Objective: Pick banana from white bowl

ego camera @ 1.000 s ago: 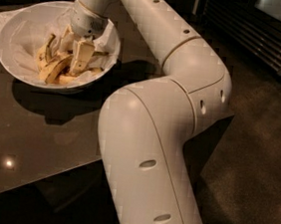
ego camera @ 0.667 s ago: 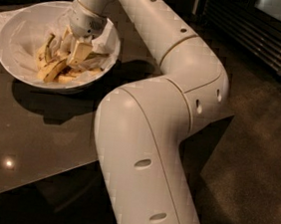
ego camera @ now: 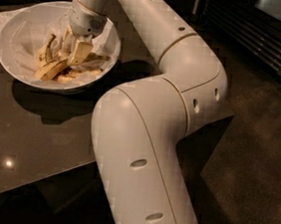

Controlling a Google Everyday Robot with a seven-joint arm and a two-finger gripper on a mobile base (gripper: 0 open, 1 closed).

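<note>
Filling most of the view, the white robot arm (ego camera: 146, 149) rises from the lower middle, bends at a big elbow and reaches up and left over a dark, shiny table (ego camera: 27, 137). To the right of the table there is a dark floor (ego camera: 262, 147).

On the far left part of the table stands the white bowl (ego camera: 1, 44), wide and shallow, with crinkled white paper (ego camera: 25, 37) inside it. The gripper (ego camera: 75, 57) points down into the bowl, just right of its middle, and its tip is among the banana pieces. It is closed, but I cannot tell if it has hold of anything.

The banana (ego camera: 52, 68), long, curved and dull yellow with a dark edge, lies in the bowl, low and just left of the gripper. Shorter pale peel strips (ego camera: 93, 58) lie around it.
</note>
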